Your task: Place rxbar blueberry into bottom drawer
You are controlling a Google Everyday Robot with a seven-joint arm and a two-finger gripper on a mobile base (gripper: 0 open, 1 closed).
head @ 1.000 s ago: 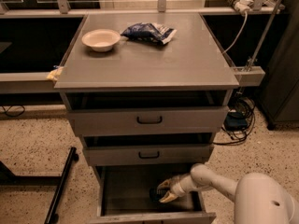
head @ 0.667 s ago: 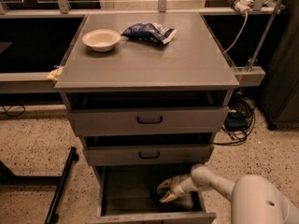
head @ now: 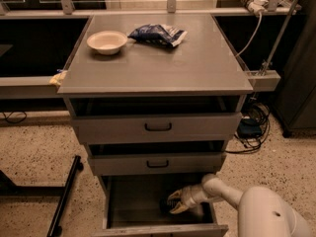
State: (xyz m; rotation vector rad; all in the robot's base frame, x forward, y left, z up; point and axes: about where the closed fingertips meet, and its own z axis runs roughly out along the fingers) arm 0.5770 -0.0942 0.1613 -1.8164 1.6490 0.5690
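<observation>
The bottom drawer is pulled out below the two shallower drawers, showing a plain grey interior. My gripper reaches into it from the right, low over the drawer floor, with its pale fingers spread apart. A small dark flat shape, the rxbar blueberry, lies on the drawer floor right at the fingertips, partly hidden by them. I cannot tell whether the fingers still touch it.
On the cabinet top sit a white bowl and a crinkled blue-and-white bag. The top drawer and middle drawer stand slightly open above my arm. A black stand leg is on the floor at left.
</observation>
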